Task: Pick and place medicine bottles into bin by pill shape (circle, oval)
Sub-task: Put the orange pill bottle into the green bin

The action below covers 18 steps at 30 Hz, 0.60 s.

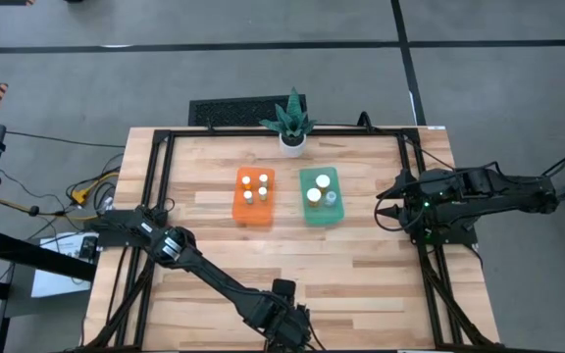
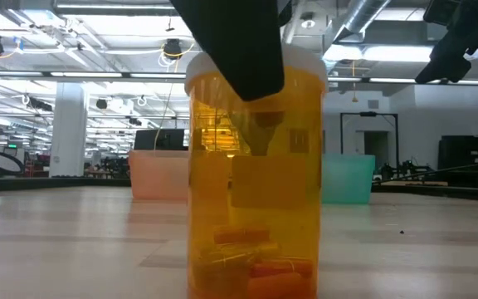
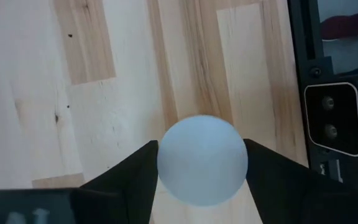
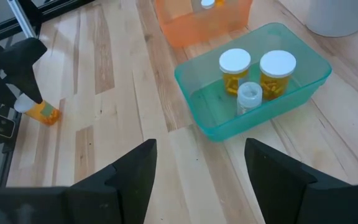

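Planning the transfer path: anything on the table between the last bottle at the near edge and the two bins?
Nothing visible. The amber bottle sits under the left end effector at the near edge; bare wood lies between it and the orange bin and green bin.

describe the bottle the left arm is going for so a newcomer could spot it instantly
Start at the wooden table's near edge, far from both bins. The amber bottle stands there alone between the left pincer's fingers, white cap up; every other bottle sits inside a bin.

Left end effector (image 1: 290, 331) hiding its bottle (image 2: 256, 174) overhead (pill shape unclear), orange bin (image 4: 204, 22) cropped
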Each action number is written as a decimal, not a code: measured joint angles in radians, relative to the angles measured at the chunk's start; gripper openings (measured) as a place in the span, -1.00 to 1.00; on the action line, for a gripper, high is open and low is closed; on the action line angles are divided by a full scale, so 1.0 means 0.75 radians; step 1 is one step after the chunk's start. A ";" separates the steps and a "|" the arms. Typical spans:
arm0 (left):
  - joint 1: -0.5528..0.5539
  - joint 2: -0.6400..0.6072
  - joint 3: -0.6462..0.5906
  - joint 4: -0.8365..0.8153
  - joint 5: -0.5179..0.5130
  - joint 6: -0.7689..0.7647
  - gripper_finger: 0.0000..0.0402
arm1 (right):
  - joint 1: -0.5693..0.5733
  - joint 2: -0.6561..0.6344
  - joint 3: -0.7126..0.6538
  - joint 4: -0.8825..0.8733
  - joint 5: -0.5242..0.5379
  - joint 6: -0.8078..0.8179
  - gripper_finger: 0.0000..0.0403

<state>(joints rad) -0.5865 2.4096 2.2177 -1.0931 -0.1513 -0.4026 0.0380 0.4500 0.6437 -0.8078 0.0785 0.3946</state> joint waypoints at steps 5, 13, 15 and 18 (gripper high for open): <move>0.019 -0.010 0.000 -0.021 0.009 -0.001 0.08 | 0.000 0.000 0.000 0.000 0.000 0.000 0.27; 0.140 -0.107 0.000 -0.076 -0.027 0.079 0.06 | 0.000 0.000 0.000 0.000 0.001 -0.002 0.27; 0.194 -0.146 0.000 -0.087 -0.056 0.128 0.06 | 0.000 0.000 0.000 -0.001 0.001 -0.003 0.27; 0.294 -0.198 0.000 -0.087 -0.150 0.195 0.08 | 0.000 0.000 0.000 -0.001 0.001 -0.009 0.27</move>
<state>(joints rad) -0.3661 2.2613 2.2178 -1.1582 -0.2639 -0.2562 0.0380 0.4503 0.6437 -0.8082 0.0792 0.3881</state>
